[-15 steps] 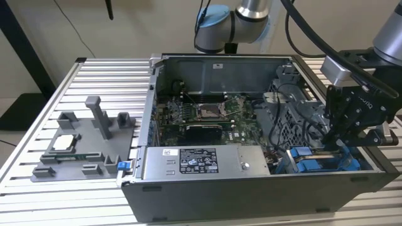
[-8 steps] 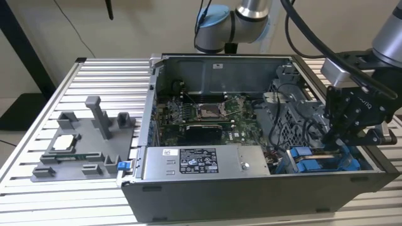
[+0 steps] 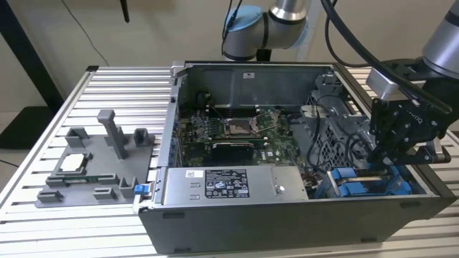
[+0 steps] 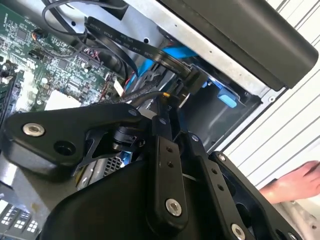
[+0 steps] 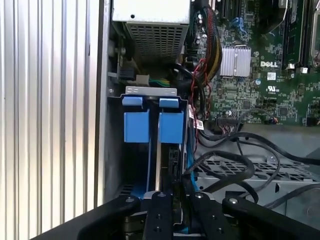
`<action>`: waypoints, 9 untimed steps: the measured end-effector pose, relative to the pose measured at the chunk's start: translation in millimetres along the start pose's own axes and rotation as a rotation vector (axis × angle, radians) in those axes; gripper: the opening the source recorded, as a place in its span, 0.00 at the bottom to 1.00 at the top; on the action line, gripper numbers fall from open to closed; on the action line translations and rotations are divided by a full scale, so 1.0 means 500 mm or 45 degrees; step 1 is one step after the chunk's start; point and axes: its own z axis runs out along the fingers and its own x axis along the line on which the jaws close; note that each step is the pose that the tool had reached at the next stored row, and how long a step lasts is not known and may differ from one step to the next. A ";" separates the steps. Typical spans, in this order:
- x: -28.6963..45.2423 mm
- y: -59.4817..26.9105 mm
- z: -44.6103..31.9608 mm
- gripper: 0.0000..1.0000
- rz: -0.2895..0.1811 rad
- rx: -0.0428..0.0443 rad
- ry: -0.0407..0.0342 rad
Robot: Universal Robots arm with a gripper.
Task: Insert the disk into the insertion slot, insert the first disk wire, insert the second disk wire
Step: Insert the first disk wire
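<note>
Slatted metal table (image 3: 107, 80): carries everything in the exterior view.

Computer case (image 3: 287, 226): lies open on the table, side panel off, and takes up the middle and the exterior view's right.

Robot arm (image 3: 267, 24): shows above the far wall of the case and again over its end at the exterior view's right.

Silver power-supply box (image 3: 229, 185): sits along the near wall of the case.

Green motherboard (image 3: 237, 129): lies flat just behind that box.

Grey fixture tray (image 3: 86, 177): rests on the table at the exterior view's left, well apart from the gripper.

Insertion slot (image 5: 150, 91): stands just beside the power-supply box in the corner of the case, a grey cage with blue rails.

Gripper (image 4: 167, 100): hangs right over the slot and reaches down among loose black cables (image 5: 235, 165). Jaws pressed together, pinching the end of a black wire (image 4: 142, 96).

Disk (image 5: 171, 131): sits inside the slot, between the rails, with two blue carrier tabs at its end facing the power-supply box.
</note>
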 end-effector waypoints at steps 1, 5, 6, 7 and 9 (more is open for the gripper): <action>-0.001 -0.001 0.001 0.00 -0.004 0.000 0.0000; -0.005 -0.005 0.003 0.00 -0.020 0.000 0.0008; -0.006 -0.006 0.004 0.00 -0.024 0.000 0.0007; -0.007 -0.007 0.005 0.00 -0.028 0.000 0.0007; -0.007 -0.008 0.006 0.00 -0.033 0.000 0.0009</action>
